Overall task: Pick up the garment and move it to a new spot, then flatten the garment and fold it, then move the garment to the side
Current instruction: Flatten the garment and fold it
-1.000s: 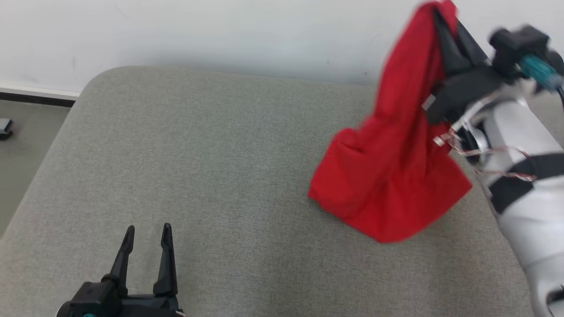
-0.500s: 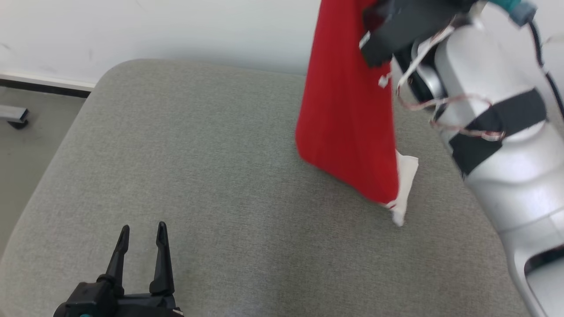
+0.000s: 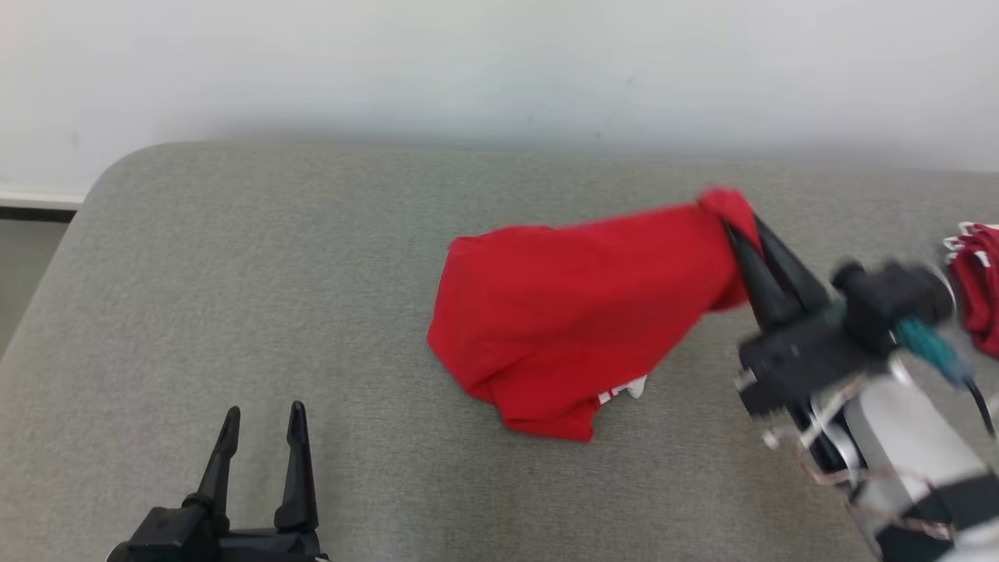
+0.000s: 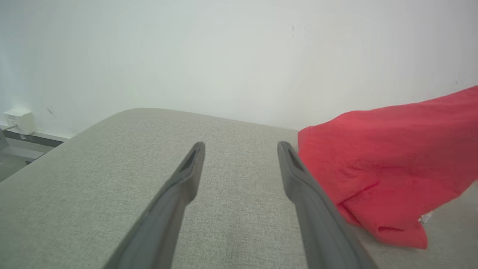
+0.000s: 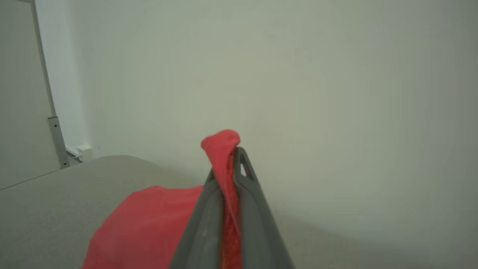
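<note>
Relocation looks nearly done: right claw (image 3: 743,234) clamps the red garment (image 3: 562,312), partly landed on the grey cushion (image 3: 234,273); left claw (image 3: 263,414) gapes apart; flattening, folding remain.

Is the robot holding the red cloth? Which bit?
Yes. The right gripper pinches the red garment by one bunched-up end; the rest trails onto the grey cushion. The left gripper holds nothing.

The garment (image 3: 562,328) lies mid-cushion (image 3: 273,297), its right corner raised, pinched in the right gripper (image 3: 741,225) beside it. The left gripper (image 3: 264,414) sits over the near left, well apart. Another cloth (image 3: 975,281) lies far right; the wall (image 3: 468,70) stands behind
</note>
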